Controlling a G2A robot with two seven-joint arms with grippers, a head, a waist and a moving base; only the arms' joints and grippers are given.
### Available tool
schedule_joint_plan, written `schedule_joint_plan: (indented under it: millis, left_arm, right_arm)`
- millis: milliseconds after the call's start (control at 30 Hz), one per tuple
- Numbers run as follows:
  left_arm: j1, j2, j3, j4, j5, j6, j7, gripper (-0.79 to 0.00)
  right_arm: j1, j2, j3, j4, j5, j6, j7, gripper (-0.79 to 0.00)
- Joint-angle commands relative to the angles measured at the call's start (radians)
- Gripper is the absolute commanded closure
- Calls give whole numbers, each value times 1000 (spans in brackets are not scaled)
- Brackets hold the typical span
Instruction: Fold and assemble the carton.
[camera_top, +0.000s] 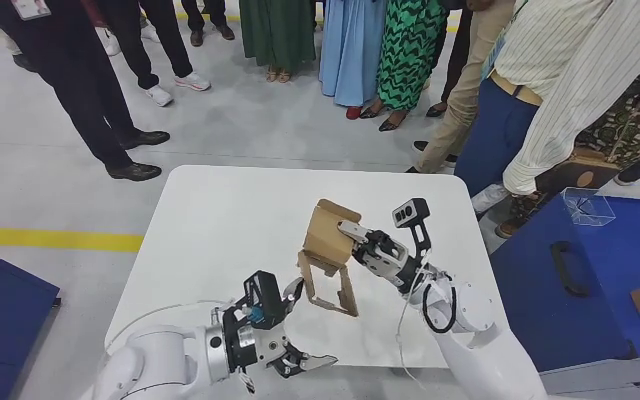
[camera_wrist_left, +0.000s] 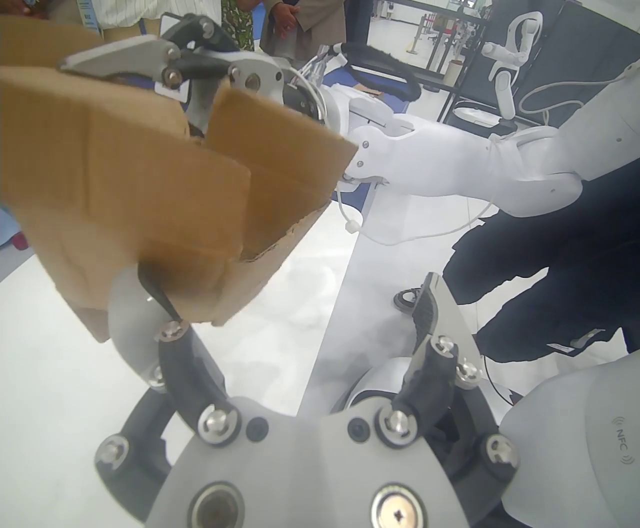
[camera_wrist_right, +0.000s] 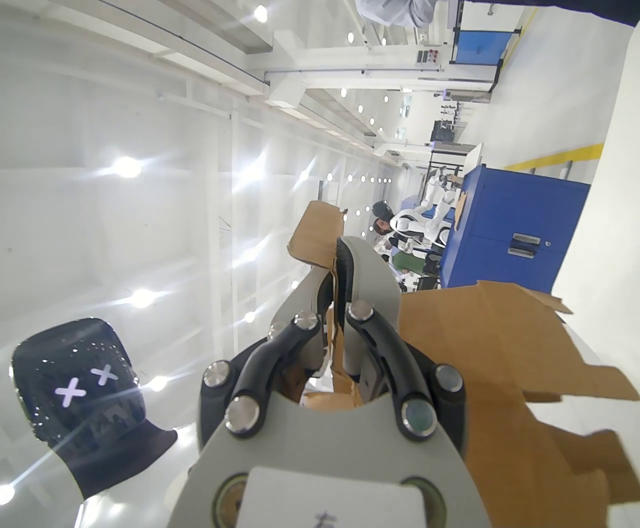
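Note:
A brown cardboard carton (camera_top: 328, 262), partly unfolded with loose flaps, hangs tilted above the middle of the white table (camera_top: 210, 230). My right gripper (camera_top: 348, 231) is shut on its upper flap; in the right wrist view the gripper (camera_wrist_right: 336, 265) pinches the cardboard (camera_wrist_right: 500, 350) between both fingers. My left gripper (camera_top: 304, 326) stands open just below and in front of the carton. In the left wrist view the left gripper (camera_wrist_left: 287, 277) has one finger (camera_wrist_left: 150, 295) by the carton's (camera_wrist_left: 125, 200) lower edge and the other finger (camera_wrist_left: 430, 300) out in free air. Whether that finger touches the cardboard is unclear.
Several people stand close around the table's far and right sides. A blue cabinet (camera_top: 570, 290) with a clear plastic box (camera_top: 588, 205) on top stands right of the table. Another blue object (camera_top: 20, 310) is at the left. The table's left half is bare.

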Motion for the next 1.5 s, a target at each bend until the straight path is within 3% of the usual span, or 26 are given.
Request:
schedule_joint_plan:
  millis: [0, 267, 567, 633, 767, 933, 1067, 1267, 1467]
  left_arm:
    - [9, 3, -16, 1, -5, -4, 3, -785]
    - [30, 13, -63, -5, -31, 5, 1, -785]
    - [30, 13, -63, -5, -31, 5, 1, -785]
    - [17, 11, -93, -9, 4, 46, 80, -785]
    - [26, 3, -101, -7, 119, 23, 306, -785]
    - [41, -12, -101, 24, 446, 119, 711, -785]
    - [48, -16, -67, 74, 752, 237, 907, -785]
    - [24, -24, -17, 150, 994, 424, 1024, -785]
    - [-8, -30, 18, 181, 1112, 495, 1004, -785]
  right_arm:
    - [0, 0, 22, 6, 19, 0, 2, 0]
    - [-9, 2, 66, 13, 58, 31, 2, 0]
    - [-13, 1, 65, 11, 70, 36, -9, 0]
    - [-19, -6, 66, 1, 170, 65, -64, 0]
    - [-6, -21, 72, 16, 403, 158, -178, 0]
    - [12, -35, 77, 35, 673, 305, -294, 0]
    - [14, -44, 76, 46, 863, 420, -366, 0]
    - [3, -53, 74, 44, 1143, 575, -483, 0]
    - [-9, -55, 84, 43, 1214, 622, -534, 0]
